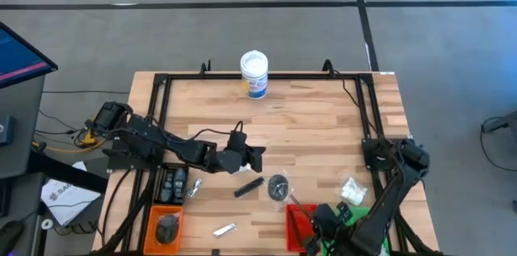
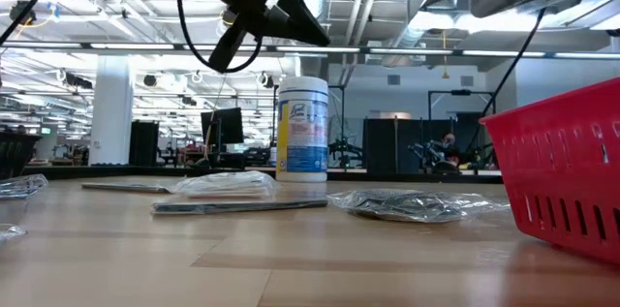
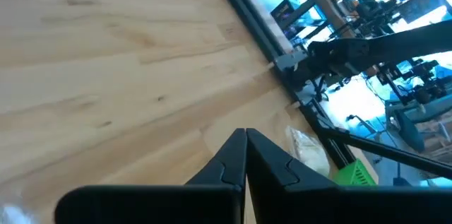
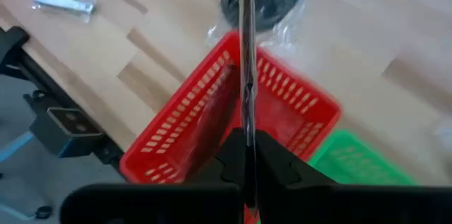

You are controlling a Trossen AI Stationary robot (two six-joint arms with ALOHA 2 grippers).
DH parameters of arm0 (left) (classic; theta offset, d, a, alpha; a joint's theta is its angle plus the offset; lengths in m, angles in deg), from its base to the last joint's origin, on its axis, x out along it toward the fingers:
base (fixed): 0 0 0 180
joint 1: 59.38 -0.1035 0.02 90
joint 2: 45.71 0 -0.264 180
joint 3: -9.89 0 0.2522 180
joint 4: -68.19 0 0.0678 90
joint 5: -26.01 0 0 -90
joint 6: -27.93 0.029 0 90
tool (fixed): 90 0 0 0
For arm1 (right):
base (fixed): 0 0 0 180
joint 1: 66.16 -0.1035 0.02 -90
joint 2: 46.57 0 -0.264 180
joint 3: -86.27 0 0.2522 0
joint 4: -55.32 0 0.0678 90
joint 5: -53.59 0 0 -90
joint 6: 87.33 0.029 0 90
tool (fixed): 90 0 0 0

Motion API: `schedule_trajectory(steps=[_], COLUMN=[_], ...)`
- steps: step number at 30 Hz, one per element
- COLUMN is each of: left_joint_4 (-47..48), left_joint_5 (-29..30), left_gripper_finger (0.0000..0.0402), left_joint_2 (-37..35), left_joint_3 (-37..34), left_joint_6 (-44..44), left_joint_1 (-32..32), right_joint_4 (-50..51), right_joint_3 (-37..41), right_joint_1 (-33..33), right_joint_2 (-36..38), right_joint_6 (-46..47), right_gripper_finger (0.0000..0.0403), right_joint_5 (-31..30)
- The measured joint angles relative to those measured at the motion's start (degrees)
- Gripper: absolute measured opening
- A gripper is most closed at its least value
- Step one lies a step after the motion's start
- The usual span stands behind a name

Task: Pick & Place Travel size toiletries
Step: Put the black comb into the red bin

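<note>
A slim stick point(image 4: 245, 54) stands pinched in the closed right gripper point(image 4: 245, 146), directly over the red slotted plastic tray point(image 4: 282, 111) at the desk's near edge. The left gripper point(image 1: 257, 159), closed and empty, hovers mid-desk.

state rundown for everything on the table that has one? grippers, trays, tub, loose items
left gripper: shut, empty, above mid-table
right gripper: shut on thin stick, over red tray
thin stick: held slanted
red tray: upright, contents unclear
orange tray: holds a dark item
white tub: upright, lid on
black stick: lying flat
dark disc packet: lying flat
</note>
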Motion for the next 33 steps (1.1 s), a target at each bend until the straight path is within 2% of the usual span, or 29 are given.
schedule_trajectory(steps=[3, 6, 15, 18, 23, 25, 30, 33], left_joint_4=[1.1, 3.2, 3.8, 3.4, 3.4, 3.4, 3.2, 3.3], left_joint_5=[-2.6, -6.6, -23.0, -26.5, -27.2, -27.2, -22.1, -21.3], left_gripper_finger=[0.0, 0.0, 0.0, 0.0, 0.0, 0.0, 0.0, 0.0], left_joint_2=[0.0, -0.1, -2.8, -4.4, -6.7, -7.7, -8.6, -8.6], left_joint_3=[0.0, 0.0, 0.3, 0.5, 0.5, 0.5, 0.5, 0.5], left_joint_6=[0.4, 5.0, 25.3, 36.4, 62.0, 67.5, 68.0, 66.5], left_joint_1=[0.7, 1.9, 5.1, 6.7, 10.2, 11.0, 11.5, 11.5], right_joint_4=[0.0, -0.1, 2.1, 4.4, 6.7, 6.5, 6.9, 6.8], right_joint_3=[-2.3, -4.8, -12.1, -13.6, -15.8, -15.8, -15.9, -15.8], right_joint_1=[-0.7, -0.8, 0.6, 0.9, 1.5, 1.6, 2.1, 2.2], right_joint_2=[-2.4, -4.3, -10.2, -12.1, -15.0, -15.7, -17.5, -17.9], right_joint_6=[2.5, 4.9, 12.6, 15.6, 16.6, 16.6, 16.6, 15.9], right_gripper_finger=[0.0, 0.0, 0.0, 0.0, 0.0, 0.0, 0.0001, 0.0001], right_joint_5=[0.1, 0.2, 3.9, 5.6, 9.2, 8.3, 7.4, 7.5])
